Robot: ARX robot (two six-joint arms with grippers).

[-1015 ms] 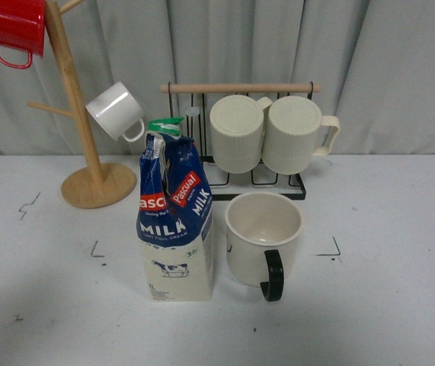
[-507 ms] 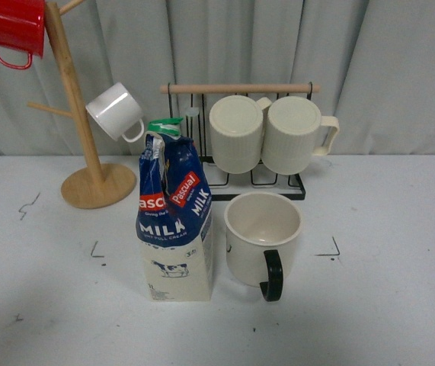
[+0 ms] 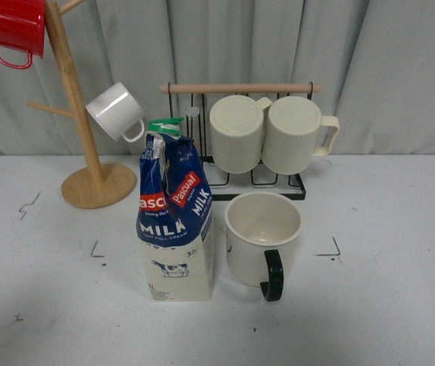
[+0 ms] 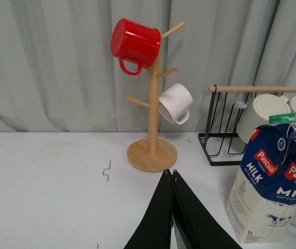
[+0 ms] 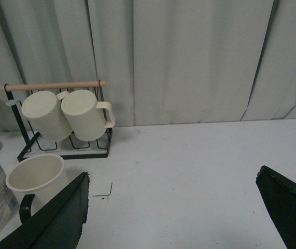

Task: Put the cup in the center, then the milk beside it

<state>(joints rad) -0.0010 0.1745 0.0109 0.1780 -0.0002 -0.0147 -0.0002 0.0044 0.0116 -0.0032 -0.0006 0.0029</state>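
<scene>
Already the cup (image 3: pixel 263 236) stands upright near the middle of the table (image 3: pixel 385 305), its black handle (image 3: pixel 273 275) turned toward the robot. The milk carton (image 3: pixel 175 221) stands upright just beside it, on the cup's left; I cannot tell whether the two touch. Both placements look finished to me.

Neither arm shows in the front view. In the left wrist view, the left gripper (image 4: pixel 171 179) has its fingers pressed together and holds nothing. In the right wrist view, the right gripper (image 5: pixel 171 194) is spread wide and also holds nothing.

For handling, the cup looks rigid and probably breakable, so I would take it by the rim or wall. The carton is tall and its top is crumpled, so it seems soft there and may tip easily. A grip across the firm lower body, not the folded top, seems safer.
</scene>
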